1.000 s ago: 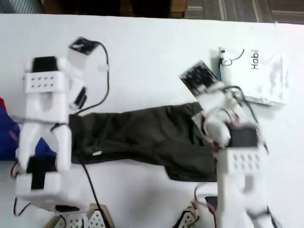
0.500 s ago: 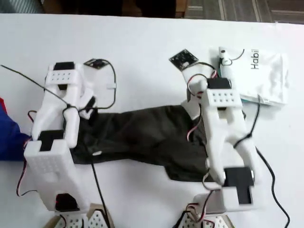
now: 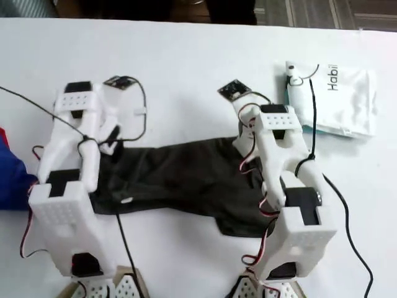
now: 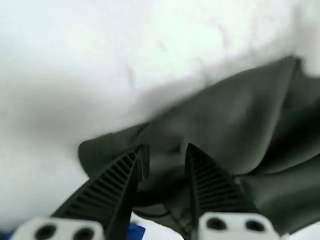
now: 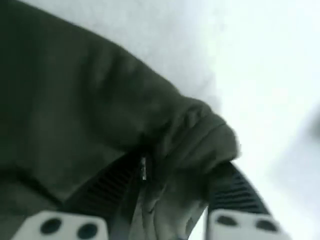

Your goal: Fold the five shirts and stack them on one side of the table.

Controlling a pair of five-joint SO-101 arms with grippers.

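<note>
High view: dark shirt (image 3: 186, 177) spread on tabletop (image 3: 186, 56).
Left jaws narrowly parted astride its fold; right jaws clamp bunched cloth.

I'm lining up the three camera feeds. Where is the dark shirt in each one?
High view: the dark shirt lies spread across the middle of the table, between the two arms.
Left wrist view: the shirt lies under and beyond the left claw.
Right wrist view: a bunched edge of the shirt sits inside the right claw.
Shared landmark: the white table, which borders the shirt in all three.
</note>
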